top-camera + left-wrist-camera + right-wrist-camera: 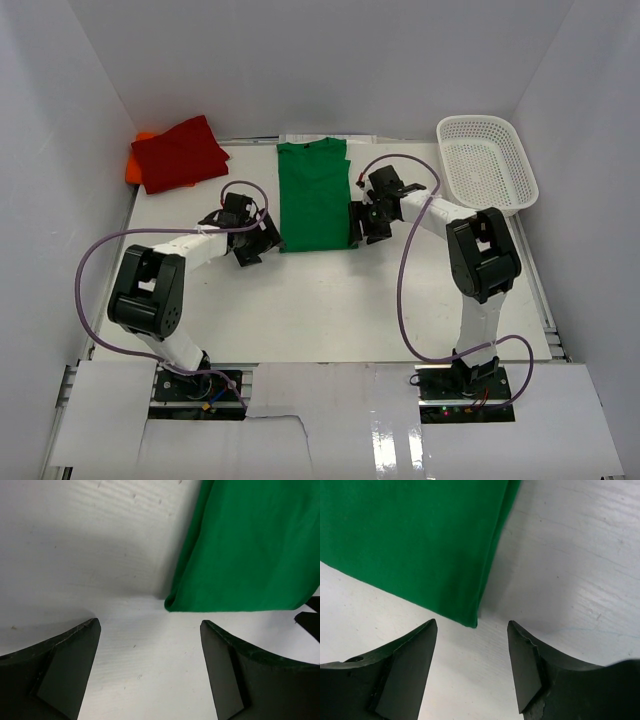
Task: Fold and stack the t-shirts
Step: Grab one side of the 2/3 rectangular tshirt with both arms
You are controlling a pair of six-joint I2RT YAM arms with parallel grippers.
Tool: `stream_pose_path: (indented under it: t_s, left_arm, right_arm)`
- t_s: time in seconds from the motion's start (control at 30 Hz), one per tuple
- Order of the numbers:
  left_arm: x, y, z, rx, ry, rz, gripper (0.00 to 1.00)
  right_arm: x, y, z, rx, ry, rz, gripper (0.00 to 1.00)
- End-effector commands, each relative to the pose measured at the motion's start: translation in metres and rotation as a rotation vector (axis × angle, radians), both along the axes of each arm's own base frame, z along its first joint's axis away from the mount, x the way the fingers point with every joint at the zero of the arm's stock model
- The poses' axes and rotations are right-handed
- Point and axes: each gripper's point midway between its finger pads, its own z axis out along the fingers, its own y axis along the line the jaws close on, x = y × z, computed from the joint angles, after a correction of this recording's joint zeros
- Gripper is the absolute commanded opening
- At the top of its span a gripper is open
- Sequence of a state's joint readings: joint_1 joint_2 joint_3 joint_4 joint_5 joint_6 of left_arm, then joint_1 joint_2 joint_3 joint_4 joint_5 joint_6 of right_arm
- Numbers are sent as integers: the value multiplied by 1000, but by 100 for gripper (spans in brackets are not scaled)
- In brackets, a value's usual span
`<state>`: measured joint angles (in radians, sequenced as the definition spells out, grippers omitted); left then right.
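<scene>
The green t-shirt (313, 195) lies folded into a long strip mid-bench. The left end effector (150, 624) is spread open and empty just off the shirt's near left corner. The right end effector (472, 623) is likewise open at its near right corner. The red t-shirt (180, 152) lies folded over the orange t-shirt (133, 170) at far left.

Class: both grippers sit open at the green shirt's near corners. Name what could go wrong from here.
1. The green shirt is folded in layers; the left gripper or right gripper might pinch only the top layer, opening the fold.
2. Both corners lie just beyond the open jaws, so closing now would probably catch nothing.
</scene>
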<state>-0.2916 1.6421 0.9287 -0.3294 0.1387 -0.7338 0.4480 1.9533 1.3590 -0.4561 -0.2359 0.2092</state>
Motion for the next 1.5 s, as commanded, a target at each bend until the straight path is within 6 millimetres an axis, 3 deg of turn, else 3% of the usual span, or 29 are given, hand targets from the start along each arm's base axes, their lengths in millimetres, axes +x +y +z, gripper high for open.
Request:
stream_pose_path:
  t_s: [0.0, 0.27, 0.3, 0.37, 0.5, 0.7, 0.97, 1.07, 1.1, 1.13, 1.2, 1.27, 1.4, 1.47]
  left_arm:
    - [26, -11, 12, -47, -113, 8, 92]
    - [36, -22, -16, -40, -50, -7, 84]
    - [35, -23, -18, -39, -43, -9, 83]
    - [32, -24, -26, -33, -22, -14, 79]
    - [20, -27, -34, -43, 14, -25, 70]
    - [-2, -28, -25, -58, 18, -31, 70]
    - [-10, -25, -21, -47, 26, -17, 57]
    - [0, -24, -28, -15, 35, -21, 44]
    - [2, -24, -35, -3, 48, -20, 38]
    - [10, -25, -32, -2, 34, -18, 25]
    - [18, -26, -33, 7, 25, -16, 23]
    - [30, -29, -34, 12, 18, -23, 14]
    - [44, -35, -31, 6, 4, -42, 3]
    - [42, -40, -26, -17, 5, -62, 0]
  right_arm:
    - [15, 16, 5, 59, -30, 7, 64]
    - [21, 22, -13, 63, -1, 4, 56]
    - [22, 24, -13, 65, -2, 6, 47]
    - [22, 23, -17, 60, 7, 4, 44]
    - [22, 23, -15, 56, 6, 1, 44]
    - [21, 20, -12, 46, -3, 0, 44]
    - [20, 19, -13, 38, 1, 0, 44]
    - [17, 19, -16, 36, 12, 4, 42]
    - [16, 20, -17, 34, 15, 6, 35]
    - [15, 19, -17, 32, 15, 6, 29]
    - [12, 19, -19, 32, 19, 9, 25]
    - [11, 20, -19, 32, 20, 12, 14]
    - [9, 22, -20, 33, 26, 18, 8]
    - [5, 22, -20, 26, 33, 24, 8]
